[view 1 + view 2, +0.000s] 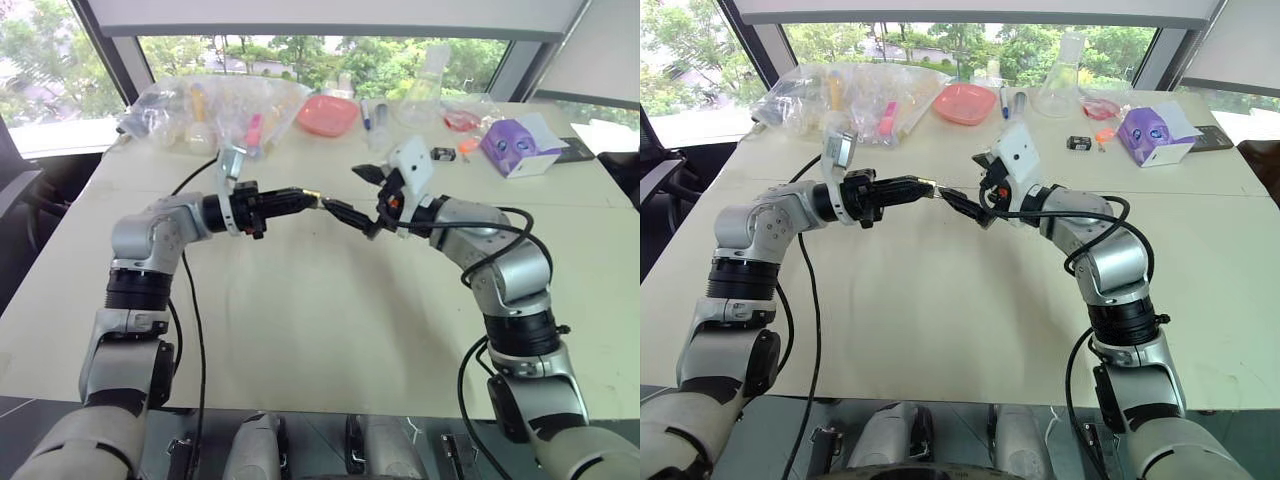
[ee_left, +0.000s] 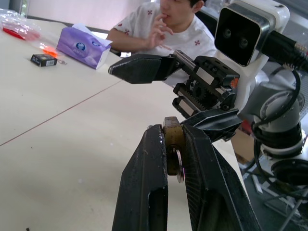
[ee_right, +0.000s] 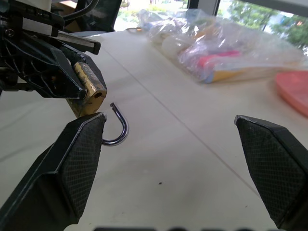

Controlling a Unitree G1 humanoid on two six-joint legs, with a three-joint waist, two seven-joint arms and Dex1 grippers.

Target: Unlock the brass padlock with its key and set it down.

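The brass padlock (image 3: 89,89) could be dropped onto the table (image 1: 330,330). It is very small and is only pinched at its sides, so a bump from the right gripper (image 3: 178,159) could knock it loose. The curved shackle (image 3: 118,127) is already swung open, so it could also catch on a finger.

The padlock is held in the air above the table, squeezed tightly by the left gripper (image 2: 174,144). The open shackle (image 2: 179,166) hangs from the padlock. The right gripper is spread wide and holds nothing. One of its fingers (image 3: 79,159) is just beside the padlock.
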